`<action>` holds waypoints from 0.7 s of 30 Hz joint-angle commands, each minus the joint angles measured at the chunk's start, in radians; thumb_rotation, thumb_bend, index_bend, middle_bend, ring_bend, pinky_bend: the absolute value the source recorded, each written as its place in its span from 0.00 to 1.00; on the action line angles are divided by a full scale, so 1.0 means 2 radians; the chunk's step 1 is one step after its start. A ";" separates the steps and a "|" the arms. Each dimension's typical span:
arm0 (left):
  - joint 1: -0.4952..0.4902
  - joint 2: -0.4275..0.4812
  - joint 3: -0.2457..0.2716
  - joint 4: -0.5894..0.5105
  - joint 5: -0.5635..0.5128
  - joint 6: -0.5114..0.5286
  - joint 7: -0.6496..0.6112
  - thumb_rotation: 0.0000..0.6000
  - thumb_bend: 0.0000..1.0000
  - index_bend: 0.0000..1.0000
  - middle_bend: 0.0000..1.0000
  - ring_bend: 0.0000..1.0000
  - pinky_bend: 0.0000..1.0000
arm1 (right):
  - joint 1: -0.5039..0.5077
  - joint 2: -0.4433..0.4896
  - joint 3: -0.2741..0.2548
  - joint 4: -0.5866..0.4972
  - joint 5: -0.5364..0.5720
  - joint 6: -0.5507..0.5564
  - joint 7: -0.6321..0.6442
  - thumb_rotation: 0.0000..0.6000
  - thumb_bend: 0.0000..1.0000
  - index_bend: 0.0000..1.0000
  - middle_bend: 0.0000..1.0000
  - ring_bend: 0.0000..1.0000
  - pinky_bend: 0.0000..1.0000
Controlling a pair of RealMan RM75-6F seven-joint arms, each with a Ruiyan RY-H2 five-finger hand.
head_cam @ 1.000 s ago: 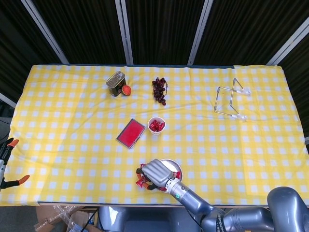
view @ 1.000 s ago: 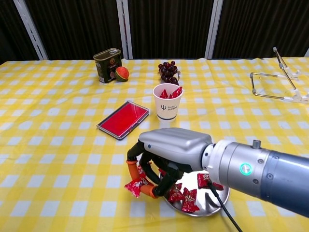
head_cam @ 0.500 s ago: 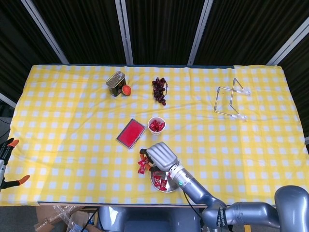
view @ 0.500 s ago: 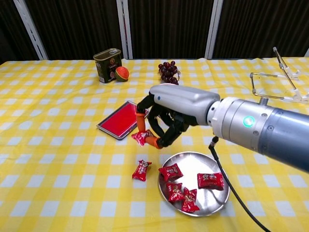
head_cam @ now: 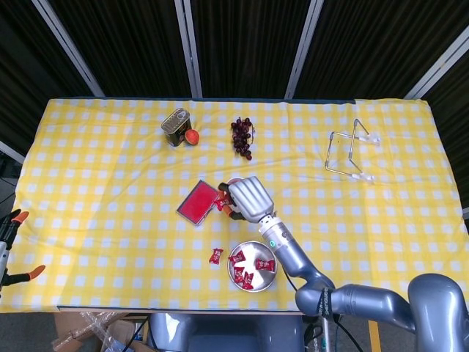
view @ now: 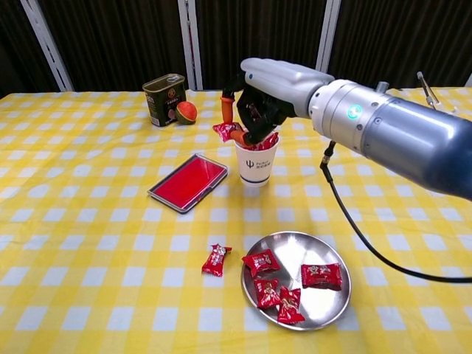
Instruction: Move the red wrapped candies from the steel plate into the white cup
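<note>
White cup [view: 256,161] on desk [view: 88,221], red candies inside, partly hidden by right hand [view: 258,103]. Steel plate [view: 298,259] near front edge holds four red candies [view: 321,275]. One stray candy [view: 216,259] lies on cloth just left of plate. Right hand pinches one candy [view: 226,131] at fingertips, just over cup's left rim. Left hand open and idle at far left. Half second ago hand was lower, between plate and cup; now raised to cup. Plate count unchanged.
</note>
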 commanded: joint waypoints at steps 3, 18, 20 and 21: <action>-0.001 0.001 0.000 0.001 -0.002 -0.004 0.001 1.00 0.03 0.00 0.00 0.00 0.00 | 0.034 -0.027 0.018 0.080 0.023 -0.025 0.004 1.00 0.44 0.53 0.69 0.80 0.91; -0.002 0.005 0.003 -0.001 0.001 -0.006 -0.003 1.00 0.03 0.00 0.00 0.00 0.00 | 0.035 -0.043 0.000 0.137 0.023 -0.035 0.027 1.00 0.44 0.53 0.69 0.80 0.91; -0.001 0.005 0.003 -0.001 0.002 -0.005 -0.002 1.00 0.03 0.00 0.00 0.00 0.00 | 0.035 -0.041 0.001 0.133 0.023 -0.032 0.027 1.00 0.44 0.53 0.69 0.80 0.91; -0.001 0.005 0.003 -0.001 0.002 -0.005 -0.001 1.00 0.03 0.00 0.00 0.00 0.00 | 0.035 -0.039 0.000 0.131 0.024 -0.032 0.026 1.00 0.44 0.52 0.69 0.80 0.91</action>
